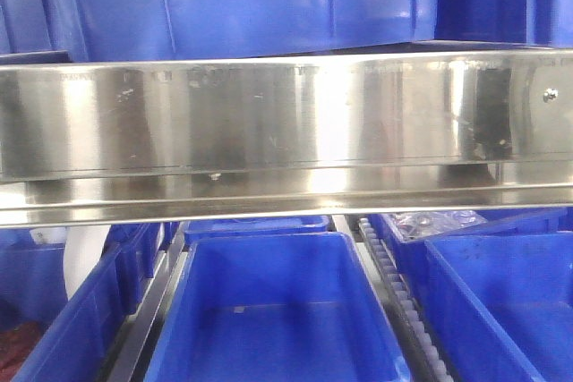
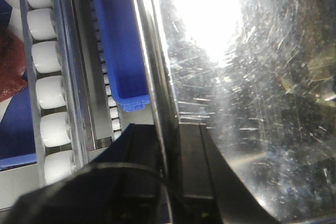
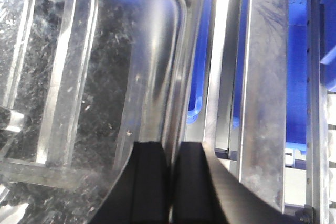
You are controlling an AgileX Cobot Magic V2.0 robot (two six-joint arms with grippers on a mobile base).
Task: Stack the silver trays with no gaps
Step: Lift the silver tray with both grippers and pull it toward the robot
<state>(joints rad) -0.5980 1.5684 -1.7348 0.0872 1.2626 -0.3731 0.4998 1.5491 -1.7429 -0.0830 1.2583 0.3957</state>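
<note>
One silver tray fills the left wrist view (image 2: 252,103) and the right wrist view (image 3: 89,77). It is shiny, scratched and shallow, with a rounded corner. My left gripper (image 2: 167,135) is shut on the tray's left side wall, one black finger (image 2: 139,150) outside and one inside. My right gripper (image 3: 170,153) is shut on the tray's right side wall in the same way. The tray hangs between them above blue bins. No second tray shows distinctly. Neither gripper shows in the front view.
A long shiny steel rail (image 1: 286,118) with a screw (image 1: 551,94) spans the front view, blue bins (image 1: 277,310) below and above it. White rollers (image 2: 50,93) and a blue bin (image 2: 121,40) lie left of the tray. Steel frame strips (image 3: 262,77) run on its right.
</note>
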